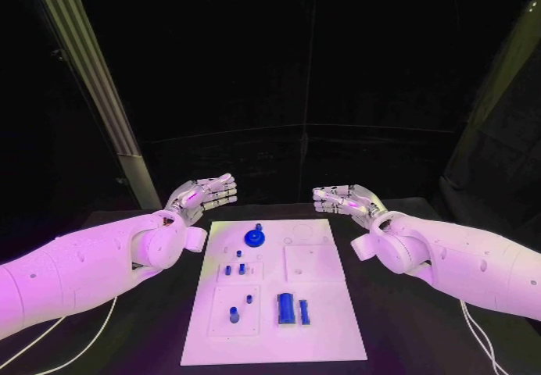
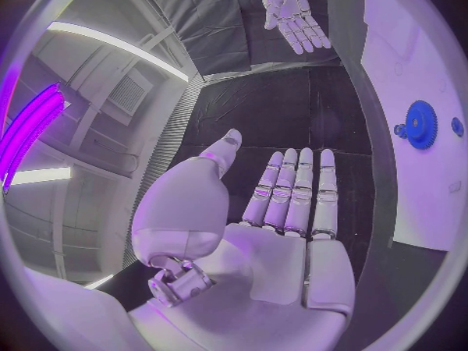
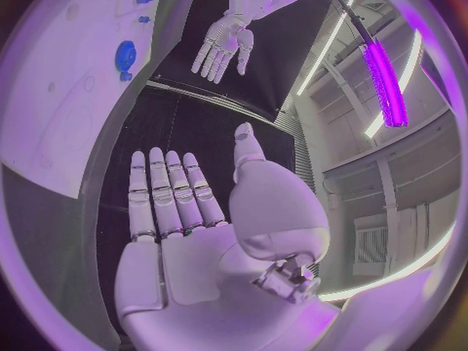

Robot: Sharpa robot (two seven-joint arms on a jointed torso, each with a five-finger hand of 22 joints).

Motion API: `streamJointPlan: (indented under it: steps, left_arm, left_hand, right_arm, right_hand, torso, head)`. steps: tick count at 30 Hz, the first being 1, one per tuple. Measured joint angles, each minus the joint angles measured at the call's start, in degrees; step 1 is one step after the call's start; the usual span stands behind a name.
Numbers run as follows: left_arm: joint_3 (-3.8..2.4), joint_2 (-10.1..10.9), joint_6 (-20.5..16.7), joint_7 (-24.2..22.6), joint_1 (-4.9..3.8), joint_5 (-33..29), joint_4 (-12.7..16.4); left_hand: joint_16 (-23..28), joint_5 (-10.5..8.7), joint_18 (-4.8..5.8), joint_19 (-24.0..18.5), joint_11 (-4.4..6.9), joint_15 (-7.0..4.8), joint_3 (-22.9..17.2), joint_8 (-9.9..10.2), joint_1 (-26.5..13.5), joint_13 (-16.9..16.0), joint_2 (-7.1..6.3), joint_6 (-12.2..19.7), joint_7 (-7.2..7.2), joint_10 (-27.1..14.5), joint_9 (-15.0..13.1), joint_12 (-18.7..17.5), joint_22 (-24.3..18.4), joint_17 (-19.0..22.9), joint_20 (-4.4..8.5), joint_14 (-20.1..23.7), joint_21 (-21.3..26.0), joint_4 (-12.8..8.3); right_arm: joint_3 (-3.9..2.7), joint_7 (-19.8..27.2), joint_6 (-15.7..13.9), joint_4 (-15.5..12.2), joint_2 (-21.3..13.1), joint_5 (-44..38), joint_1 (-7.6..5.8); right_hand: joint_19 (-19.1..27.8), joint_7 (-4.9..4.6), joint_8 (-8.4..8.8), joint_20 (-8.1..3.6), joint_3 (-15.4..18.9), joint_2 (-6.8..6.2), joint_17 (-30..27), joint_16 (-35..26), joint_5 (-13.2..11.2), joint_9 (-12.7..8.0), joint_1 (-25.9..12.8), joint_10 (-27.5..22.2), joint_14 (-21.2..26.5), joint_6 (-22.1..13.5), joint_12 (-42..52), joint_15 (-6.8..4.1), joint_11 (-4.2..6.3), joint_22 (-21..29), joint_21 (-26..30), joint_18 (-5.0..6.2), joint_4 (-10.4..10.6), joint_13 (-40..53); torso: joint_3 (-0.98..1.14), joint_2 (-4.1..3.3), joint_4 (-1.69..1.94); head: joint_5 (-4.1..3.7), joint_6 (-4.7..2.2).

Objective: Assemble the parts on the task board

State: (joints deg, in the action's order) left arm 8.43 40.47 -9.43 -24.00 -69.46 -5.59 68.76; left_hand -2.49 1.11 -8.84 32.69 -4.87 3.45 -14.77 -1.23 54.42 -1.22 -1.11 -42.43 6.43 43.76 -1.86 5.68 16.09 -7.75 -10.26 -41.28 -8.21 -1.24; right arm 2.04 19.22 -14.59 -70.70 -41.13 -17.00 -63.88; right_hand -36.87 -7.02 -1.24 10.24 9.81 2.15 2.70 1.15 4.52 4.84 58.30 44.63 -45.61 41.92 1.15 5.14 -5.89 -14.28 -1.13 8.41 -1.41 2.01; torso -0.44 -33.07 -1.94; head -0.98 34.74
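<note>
Left hand: the left hand [image 1: 204,193] is hovering over the table [image 1: 135,344] just past the far left corner of the task board [image 1: 321,332], palm turned inward, fingers [image 2: 292,191] lying straight and side by side with the thumb standing apart, gripping nothing.
Right hand: the right hand [image 1: 345,198] is hovering near the board's far right corner, facing the left one, fingers [image 3: 168,186] stretched out, thumb apart, carrying nothing.
Task board: it is lying lengthwise in the middle of the table, between the two arms.
Gear: a blue gear [image 1: 255,237] is sitting near the board's far end, nearer the left hand; neither hand is touching it.
Small pegs: three short blue pegs [image 1: 234,269] are standing just behind the gear toward the robot; two more [image 1: 240,307] are standing lower on the left side.
Cylinders: two longer blue cylinders [image 1: 293,309] are lying side by side near the board's near end.
</note>
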Motion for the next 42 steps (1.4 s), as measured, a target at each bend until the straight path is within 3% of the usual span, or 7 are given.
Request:
streamJointPlan:
  steps: [8,14,18,19,25,30,42]
  left_arm:
    - [-2.97,1.50,-6.32,-0.49,2.99,0.71,6.74]
    - [-5.80,2.82,-15.66,-1.46,6.41,1.92,14.16]
    - [-7.16,3.55,-21.89,-2.28,7.97,2.78,17.73]
    - [-7.39,3.68,-23.15,-2.45,8.24,2.95,18.34]
    - [-8.27,4.15,-29.47,-3.45,9.30,3.89,20.78]
    - [-8.33,4.21,-32.02,-3.96,9.39,4.33,21.05]
    - [-8.34,4.22,-33.94,-4.37,9.39,4.71,21.08]
  left_hand:
    - [1.79,-0.67,1.75,-9.42,3.60,-2.58,4.23,0.78,-15.69,0.90,0.84,12.25,-3.56,-12.63,1.39,-3.99,-4.64,2.25,2.98,11.91,2.39,0.93]
    - [2.10,-0.67,2.90,-14.67,4.41,-3.15,6.65,0.78,-24.42,1.04,1.02,19.07,-5.41,-19.65,1.67,-5.00,-7.22,5.51,4.63,18.52,5.38,1.14]
    - [2.11,-0.90,5.38,-17.29,4.65,-3.30,7.89,0.83,-28.96,1.09,1.07,22.60,-5.89,-23.26,1.73,-5.15,-8.56,6.59,6.88,21.96,6.78,1.18]
    - [2.11,-0.90,5.38,-17.84,4.68,-3.30,8.03,1.00,-29.96,1.11,1.07,23.37,-6.01,-24.09,1.74,-5.26,-8.86,6.76,7.43,22.73,6.95,1.30]
    - [2.11,-0.90,6.73,-20.86,4.83,-3.41,9.52,1.01,-34.96,1.15,1.11,27.24,-6.23,-28.13,1.74,-5.27,-10.34,7.35,9.15,26.53,7.44,1.17]
    - [2.11,-0.90,7.61,-23.10,4.84,-3.42,12.31,1.01,-38.60,1.14,1.11,30.15,-6.36,-31.03,1.81,-5.27,-12.96,7.54,9.76,29.28,7.75,1.23]
    - [2.10,-0.90,7.60,-26.70,4.88,-3.47,14.14,1.01,-44.74,1.13,1.10,34.77,-6.44,-35.92,1.80,-5.48,-15.66,7.65,10.20,33.90,7.99,1.24]
  right_arm:
    - [-0.92,1.61,-6.21,-7.50,-1.22,3.24,1.35]
    - [-1.54,4.41,-15.08,-14.47,-2.62,8.35,2.93]
    - [-1.82,6.23,-20.38,-17.34,-3.20,11.45,3.46]
    - [-1.85,6.58,-21.43,-17.80,-3.29,12.07,3.57]
    - [-1.97,8.22,-25.95,-19.06,-3.53,14.75,3.82]
    - [-1.98,8.93,-27.49,-19.09,-3.55,15.84,3.82]
    - [-1.98,9.58,-28.85,-19.10,-3.55,16.83,3.82]
  right_hand:
    - [10.68,2.88,0.81,-2.94,-2.84,-1.61,-2.02,-0.69,-3.34,-3.58,-16.84,-12.89,13.19,-12.11,-0.53,-3.74,3.85,4.13,0.54,-1.78,1.08,-1.51]
    - [16.27,5.44,0.80,-4.48,-4.19,-1.94,-2.44,-0.69,-3.90,-4.37,-25.65,-19.66,20.07,-18.46,-0.76,-4.61,5.10,6.29,0.77,-2.67,1.35,-1.78]
    - [19.41,6.21,0.80,-6.61,-6.43,-2.04,-2.52,-0.91,-3.99,-4.60,-30.83,-23.57,24.13,-22.20,-0.76,-4.87,5.51,7.56,0.77,-2.75,1.34,-1.87]
    - [20.01,6.32,0.80,-7.21,-6.91,-2.05,-2.56,-0.91,-3.99,-4.61,-31.88,-24.44,24.98,-22.95,-0.76,-4.91,5.58,7.81,0.77,-3.64,1.34,-1.88]
    - [23.49,6.73,1.02,-9.02,-8.43,-2.11,-2.58,-0.91,-4.21,-4.71,-37.26,-28.53,29.20,-26.83,-0.76,-5.04,5.78,9.78,0.77,-6.27,1.44,-1.93]
    - [25.96,6.89,1.02,-9.69,-9.16,-2.14,-2.61,-0.91,-4.21,-4.74,-41.15,-31.44,32.19,-29.64,-0.76,-5.11,5.81,12.26,0.77,-7.15,1.41,-1.92]
    - [30.11,7.03,1.02,-10.19,-9.47,-2.14,-2.63,-0.90,-4.21,-4.77,-47.80,-36.52,37.42,-34.33,-0.87,-5.18,5.81,14.00,0.76,-7.13,1.41,-1.92]
  torso:
    - [0.36,1.55,1.58]
    - [0.42,1.82,1.85]
    - [0.43,1.86,1.91]
    - [0.43,1.87,1.91]
    - [0.44,1.88,1.93]
    - [0.44,1.90,1.94]
    - [0.44,1.90,1.94]
  head:
    - [0.94,-0.35]
    - [0.97,-0.36]
    - [0.98,-0.37]
    - [0.98,-0.37]
    - [0.98,-0.37]
    - [0.98,-0.37]
    - [0.98,-0.37]
